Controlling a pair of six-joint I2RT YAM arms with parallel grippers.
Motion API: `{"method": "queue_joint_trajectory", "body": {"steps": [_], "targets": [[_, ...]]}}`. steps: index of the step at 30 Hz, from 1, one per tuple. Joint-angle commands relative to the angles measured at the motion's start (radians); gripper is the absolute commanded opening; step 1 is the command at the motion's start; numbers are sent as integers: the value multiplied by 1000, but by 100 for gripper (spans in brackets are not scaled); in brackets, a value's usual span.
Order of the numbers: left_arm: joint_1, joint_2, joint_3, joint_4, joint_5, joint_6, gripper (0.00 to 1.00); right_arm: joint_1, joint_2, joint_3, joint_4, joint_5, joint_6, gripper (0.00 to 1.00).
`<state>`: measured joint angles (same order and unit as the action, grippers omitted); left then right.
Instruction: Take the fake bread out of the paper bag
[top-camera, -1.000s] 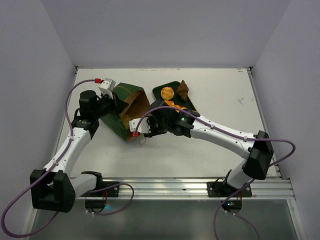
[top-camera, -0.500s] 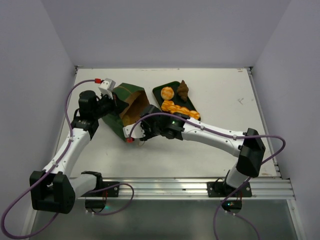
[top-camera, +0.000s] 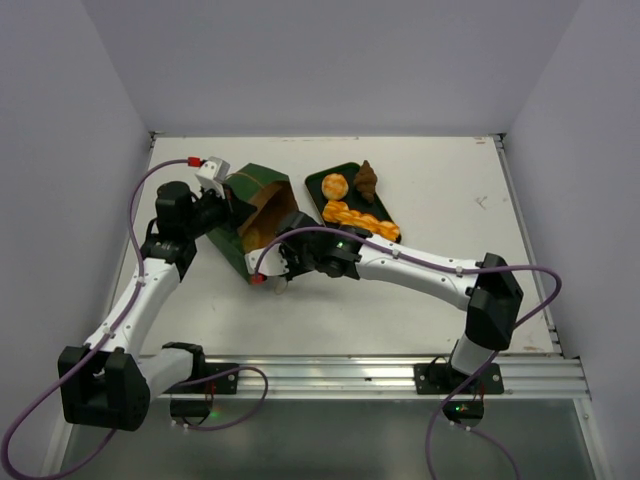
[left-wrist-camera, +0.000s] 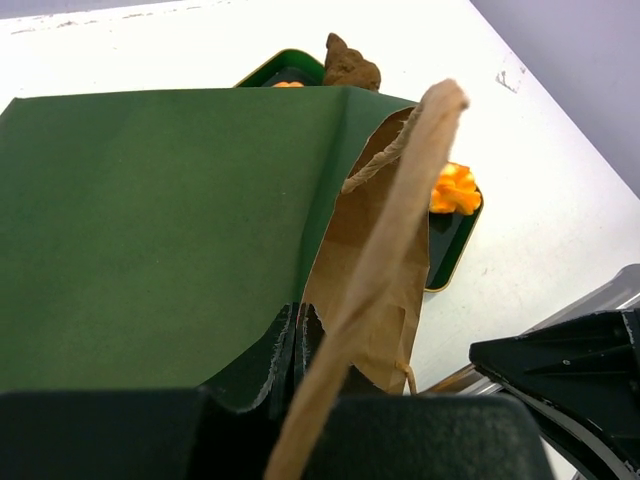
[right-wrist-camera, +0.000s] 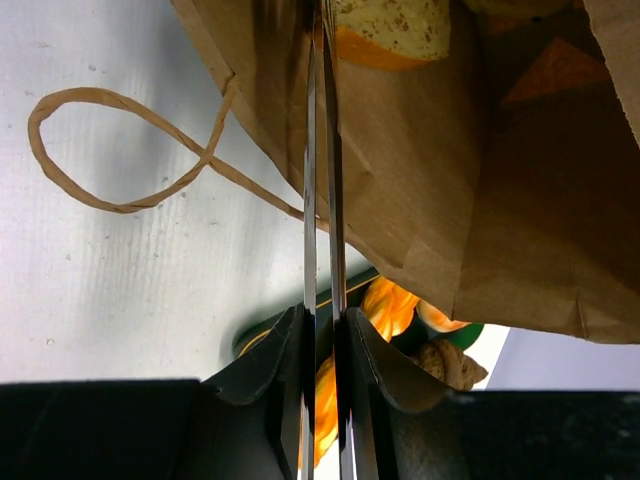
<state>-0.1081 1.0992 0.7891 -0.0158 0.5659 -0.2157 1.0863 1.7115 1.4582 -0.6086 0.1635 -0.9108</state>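
Observation:
The dark green paper bag (top-camera: 258, 205) lies on its side, its brown mouth facing the right arm. My left gripper (top-camera: 228, 200) is shut on the bag's upper wall, as the left wrist view (left-wrist-camera: 297, 322) shows. My right gripper (top-camera: 268, 262) is at the bag's mouth, and its fingers (right-wrist-camera: 322, 200) are pressed almost together with brown paper seen between them. One pale, orange-edged bun (right-wrist-camera: 390, 25) lies inside the bag. A round bun (top-camera: 335, 185), a dark brown pointed piece (top-camera: 367, 178) and orange rolls (top-camera: 362, 219) lie on the tray.
The flat green tan-rimmed tray (top-camera: 318, 180) sits just right of the bag; its rim also shows in the right wrist view (right-wrist-camera: 255, 338). A cord handle (right-wrist-camera: 110, 150) loops on the white table. Grey walls enclose the table on three sides.
My right gripper has moved down a little at the bag's mouth, uncovering more of the orange rolls. The left gripper has kept its hold on the bag.

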Motion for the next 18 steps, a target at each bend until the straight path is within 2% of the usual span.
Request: {"method": "queue_joint_trajectory", "body": {"steps": [1, 18], "targets": [[-7, -25, 18, 43, -20, 10, 0, 3, -72, 34, 12, -4, 36, 6], [-7, -25, 22, 65, -138, -2, 0, -32, -260, -30, -54, -30, 93, 2]]}}
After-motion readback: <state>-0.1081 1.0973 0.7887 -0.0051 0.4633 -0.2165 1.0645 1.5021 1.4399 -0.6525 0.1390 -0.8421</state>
